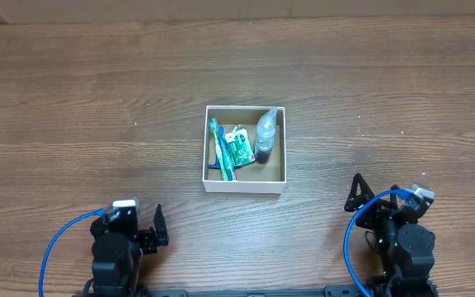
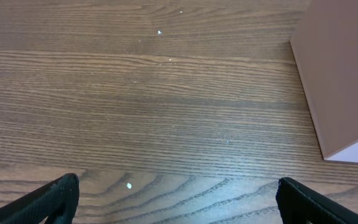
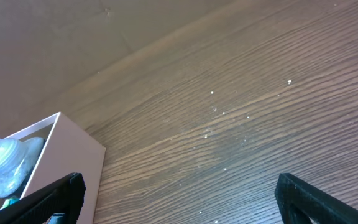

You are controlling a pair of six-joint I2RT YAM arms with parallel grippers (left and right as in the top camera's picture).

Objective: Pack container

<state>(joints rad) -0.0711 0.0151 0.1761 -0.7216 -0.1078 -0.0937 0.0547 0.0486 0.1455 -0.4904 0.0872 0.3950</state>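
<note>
The container point(image 1: 209, 148), a small square white-walled box with a brown inside, sits at the table's middle. It holds two toothbrushes point(image 1: 221, 148), a green packet point(image 1: 239, 148) and a clear small bottle point(image 1: 265, 136). My left gripper point(image 1: 157, 227) is open and empty near the front left. In the left wrist view its fingers point(image 2: 178, 200) are wide apart over bare wood, with the container's wall point(image 2: 337, 87) at the right. My right gripper point(image 1: 358, 196) is open and empty near the front right. The right wrist view point(image 3: 179, 199) shows the container's corner point(image 3: 67, 149) and the bottle point(image 3: 5, 158) at the left.
The wooden table point(image 1: 81, 107) stretches around the container on all sides. Blue cables point(image 1: 56, 243) loop at both arm bases along the front edge. A pale wall runs along the table's far edge point(image 3: 73, 37).
</note>
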